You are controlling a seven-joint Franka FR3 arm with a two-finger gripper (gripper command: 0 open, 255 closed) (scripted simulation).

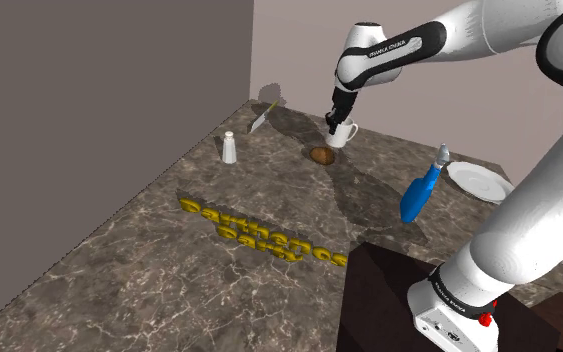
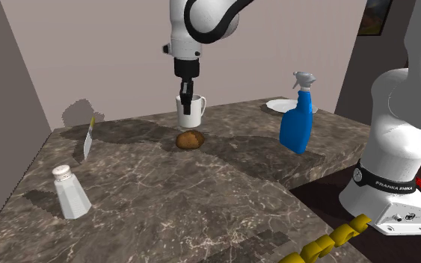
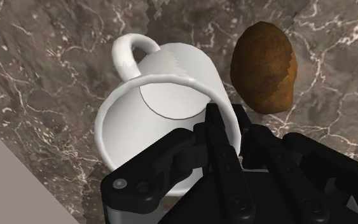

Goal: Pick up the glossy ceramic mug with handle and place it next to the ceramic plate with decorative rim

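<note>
The dark marble surface (image 1: pixel 149 270) carries everything; the white arm (image 1: pixel 489 30) reaches down over its far end, well apart from the round white plate (image 1: pixel 479 180). The glossy white ceramic mug with a loop handle (image 2: pixel 192 112) looks to stand on the surface beside a brown lumpy potato (image 2: pixel 191 140), and the gripper (image 2: pixel 184 101) clasps its wall with 2 black fingers (image 3: pixel 214 130), 1 inside the rim, 1 outside. So the grasp seems made; lift, carry and set-down by the plate remain.

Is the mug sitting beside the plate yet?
No: the white mug is over by the brown lump, with the blue spray bottle between it and the plate.
</note>
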